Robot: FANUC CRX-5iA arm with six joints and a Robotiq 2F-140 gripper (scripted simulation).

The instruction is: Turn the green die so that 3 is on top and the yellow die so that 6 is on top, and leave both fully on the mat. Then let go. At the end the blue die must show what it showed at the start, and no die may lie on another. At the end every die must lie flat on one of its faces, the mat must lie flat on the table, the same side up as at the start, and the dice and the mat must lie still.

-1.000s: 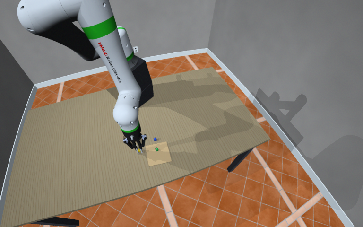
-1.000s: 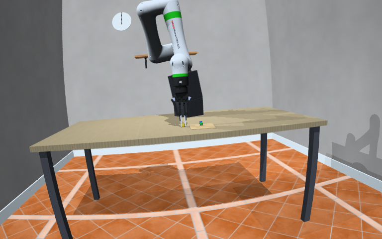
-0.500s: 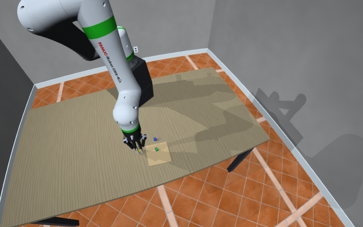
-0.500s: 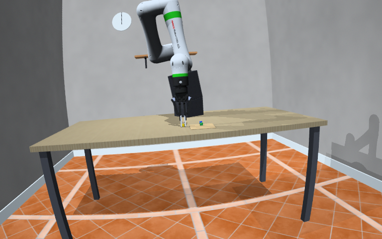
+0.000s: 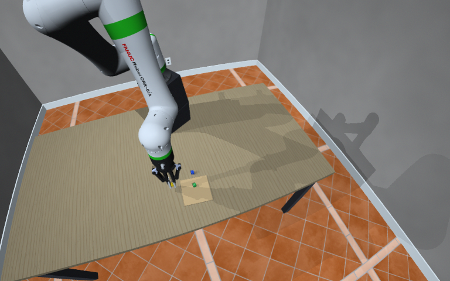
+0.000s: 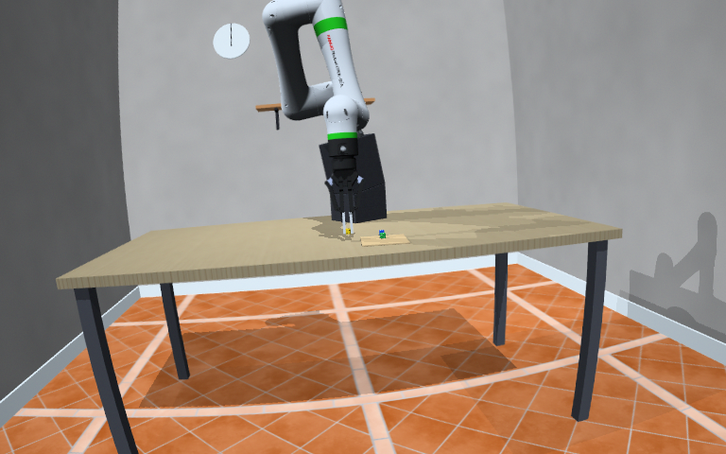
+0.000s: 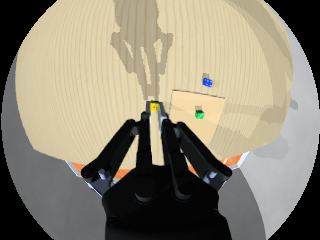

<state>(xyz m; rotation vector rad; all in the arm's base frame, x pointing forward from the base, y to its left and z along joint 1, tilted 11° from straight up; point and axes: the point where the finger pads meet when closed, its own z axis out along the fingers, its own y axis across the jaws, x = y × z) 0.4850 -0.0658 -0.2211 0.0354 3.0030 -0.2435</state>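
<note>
The Robotiq 2F-140 gripper (image 5: 171,185) (image 6: 348,230) (image 7: 153,107) points down at the table (image 5: 99,185) (image 6: 214,252) (image 7: 65,85), its fingers nearly closed, with the yellow die (image 5: 171,184) (image 6: 348,231) (image 7: 154,106) between their tips. They seem to have hold of it, a grip low on two opposite sides that would let the wrist tip it toward its 6. Whether it clears the wood, I cannot tell.

Just beside the fingertips, on the side toward the other dice, lies the mat (image 5: 197,195) (image 6: 385,240) (image 7: 192,125), near enough for a short carry. On it sits the green die (image 5: 194,184) (image 6: 382,235) (image 7: 199,115); its top number is too small to read. The blue die (image 5: 191,172) (image 6: 381,231) (image 7: 207,82) lies off the mat, beyond its edge, well placed to be left undisturbed.

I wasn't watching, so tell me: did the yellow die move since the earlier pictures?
Yes, upward. In the exterior view, the yellow die now shows higher against the mat than before.
</note>
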